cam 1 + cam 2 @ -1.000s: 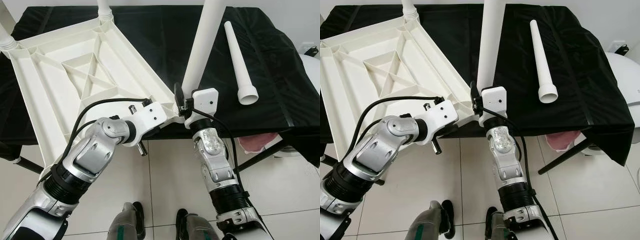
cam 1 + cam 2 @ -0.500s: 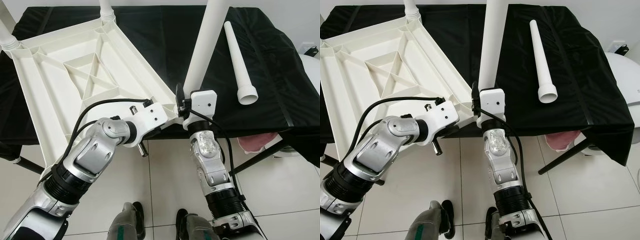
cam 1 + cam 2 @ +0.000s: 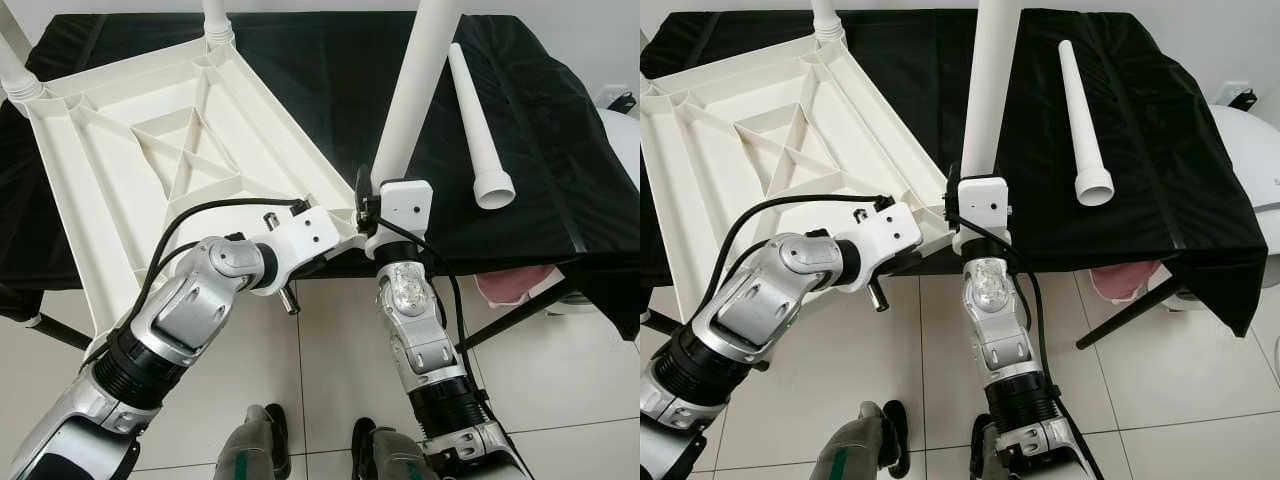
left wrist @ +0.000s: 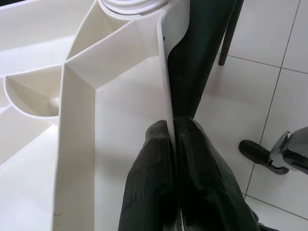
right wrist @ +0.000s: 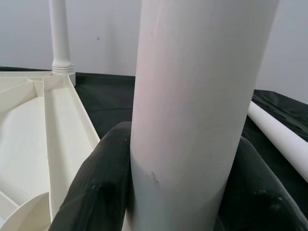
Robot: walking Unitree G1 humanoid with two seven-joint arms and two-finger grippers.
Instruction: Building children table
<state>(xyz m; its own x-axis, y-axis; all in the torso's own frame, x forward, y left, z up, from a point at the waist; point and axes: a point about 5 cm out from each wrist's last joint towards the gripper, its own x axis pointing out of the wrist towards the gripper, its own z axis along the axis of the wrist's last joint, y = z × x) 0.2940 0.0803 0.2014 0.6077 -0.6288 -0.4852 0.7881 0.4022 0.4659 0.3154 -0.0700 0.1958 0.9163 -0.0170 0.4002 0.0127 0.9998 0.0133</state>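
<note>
The children's tabletop [image 3: 150, 160] lies upside down on the black-draped worktop [image 3: 560, 150], ribs facing up, its near right corner lying just inside the near edge in front of you. Two legs already stand in the far corners, one at the far left [image 3: 15, 75] and one further right [image 3: 215, 22].

Your left gripper [image 4: 173, 159] has its jaws clamped together on the thin rim of the tabletop beside that near corner. That hold looks meant to pin the top so it cannot slide or twist while a leg goes in.

Your right gripper [image 5: 183, 192] has its jaws closed around the third leg [image 3: 410, 90], low on the shaft. The leg stands nearly upright with its foot end at the near right corner socket; whether it is fully seated is hidden behind the wrist. Gripping low keeps the push close to the socket.

A fourth leg [image 3: 475, 120] lies loose on the cloth to the right, well apart from the tabletop, its flared end toward you.

You are probably past halfway: this leg needs seating, then the loose one.
</note>
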